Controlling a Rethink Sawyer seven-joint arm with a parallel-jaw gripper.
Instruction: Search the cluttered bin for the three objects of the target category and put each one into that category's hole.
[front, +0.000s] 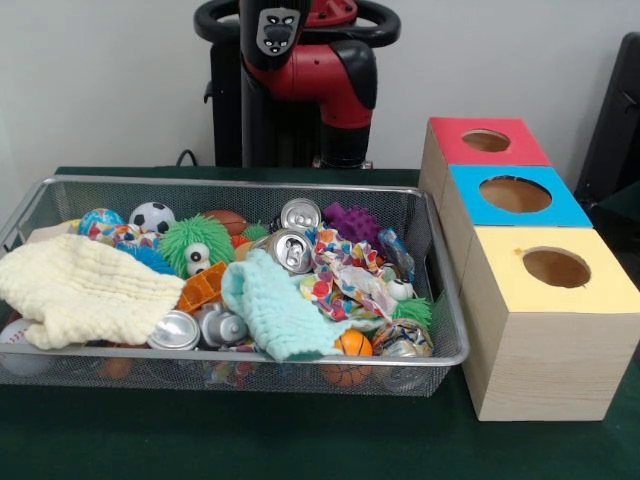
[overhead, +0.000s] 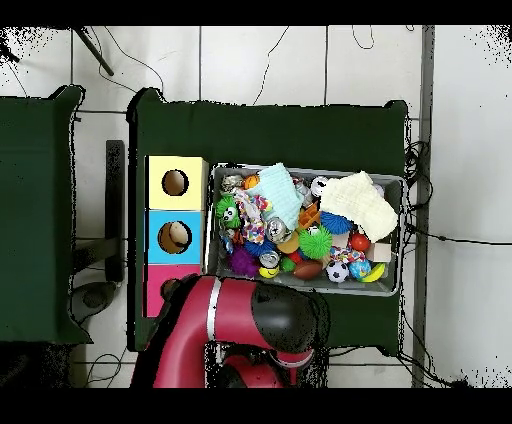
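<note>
The bin (front: 250, 184) is a silver wire-mesh basket on the green table, left of centre; it also shows in the overhead view (overhead: 402, 235). It is full of clutter. There are silver cans (front: 291, 250), a soccer ball (front: 152, 216), a small basketball (front: 353, 343), a brown football (front: 228, 220), a yellow cloth (front: 80, 290), a mint cloth (front: 280, 315), a patterned cloth (front: 345, 275), a green fuzzy toy (front: 195, 245) and a purple spiky toy (front: 350, 222). The red arm (front: 320, 70) is drawn back over its pedestal. No gripper shows in either view.
Three wooden boxes stand in a row right of the bin, each with a round hole in its top: red (front: 450, 150), blue (front: 470, 205) and yellow (front: 500, 285). In the overhead view the arm (overhead: 240, 325) covers part of the red box (overhead: 158, 275).
</note>
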